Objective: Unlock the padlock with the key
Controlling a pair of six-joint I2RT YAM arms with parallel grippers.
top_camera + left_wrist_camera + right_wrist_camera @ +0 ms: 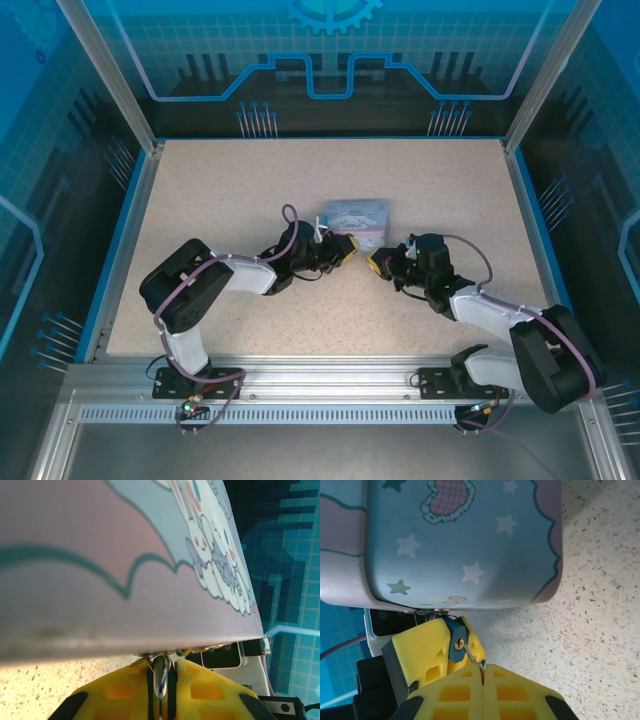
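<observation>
The padlock (pixel 455 634) is a tiny teal block with a brass keyhole, and it hangs from the lower edge of the tin. My left gripper (pixel 165 666) is shut on it, and its yellow fingers (pixel 419 646) clamp the lock's sides. In the left wrist view the lock shows as a shiny metal sliver (pixel 161 677) between the pads. The key (pixel 473 656) is a thin silvery blade with its tip at the keyhole. My right gripper (pixel 483 669) is shut on the key's other end. Seen from above, the left gripper (pixel 347 246) and the right gripper (pixel 378 262) nearly meet in front of the tin.
The pale blue cartoon-printed tin box (pixel 357 218) sits mid-table just behind both grippers, close over them in the wrist views (pixel 465 540). The speckled tabletop (pixel 250 190) spreads around it, bounded by a blue rim and an aluminium frame (pixel 320 385) at the near edge.
</observation>
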